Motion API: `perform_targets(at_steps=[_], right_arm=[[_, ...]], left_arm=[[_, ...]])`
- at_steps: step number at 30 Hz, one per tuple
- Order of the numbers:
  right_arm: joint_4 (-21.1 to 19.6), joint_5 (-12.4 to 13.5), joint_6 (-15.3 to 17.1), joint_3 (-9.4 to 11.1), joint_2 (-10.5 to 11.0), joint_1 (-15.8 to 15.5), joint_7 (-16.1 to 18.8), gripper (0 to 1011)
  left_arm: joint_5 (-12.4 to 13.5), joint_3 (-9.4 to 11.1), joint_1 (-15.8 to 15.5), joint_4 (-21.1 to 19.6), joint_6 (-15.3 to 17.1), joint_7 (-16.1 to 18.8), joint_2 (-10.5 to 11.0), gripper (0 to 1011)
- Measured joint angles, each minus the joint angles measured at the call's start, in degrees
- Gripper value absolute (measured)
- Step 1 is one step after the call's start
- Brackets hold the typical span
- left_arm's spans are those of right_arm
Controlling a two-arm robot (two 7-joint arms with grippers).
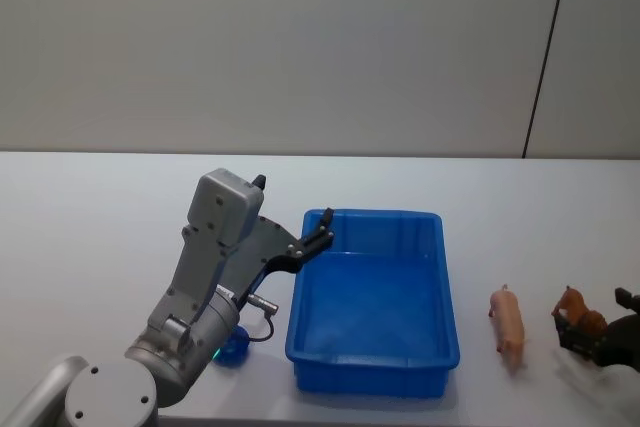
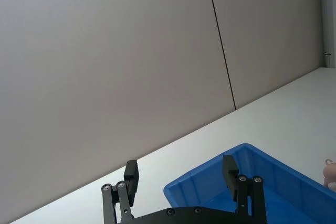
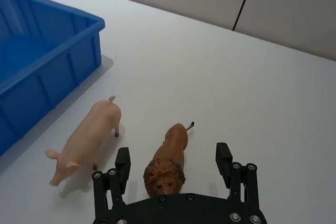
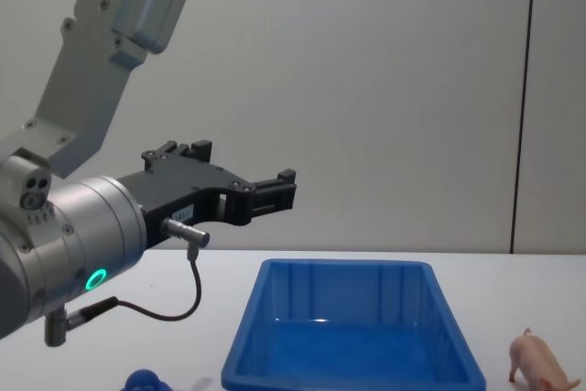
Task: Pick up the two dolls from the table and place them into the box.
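The blue box stands in the middle of the white table, empty. A pink pig doll lies just right of it. Farther right stands a brown lion toy, and my right gripper is open with one finger on each side of the lion, apart from it. A small dark-blue doll sits on the table left of the box, beside my left arm's wrist. My left gripper hangs open and empty in the air over the box's left rim.
The pig and the lion lie side by side, close together, a short way from the box's wall. A cable loops below the left wrist. Bare table stretches behind the box to a grey wall.
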Motion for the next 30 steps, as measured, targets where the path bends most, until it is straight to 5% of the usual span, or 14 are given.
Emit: perform_targets(at_steps=[12,23,30], right_arm=[[2.39,-1.26,2.55,-0.38,-0.39,1.70,2.09,831],[2.91,-1.39,3.14,-0.20,-0.20,2.22,3.18,461],[2.79,-1.35,2.21,0.11,-0.06,2.28,3.12,440]], left_arm=[[0.00,0.00,0.00,0.00,0.00,0.00,0.00,1003],[0.00,0.00,0.00,0.00,0.00,0.00,0.00,1003],[0.00,0.00,0.00,0.00,0.00,0.00,0.00,1003]])
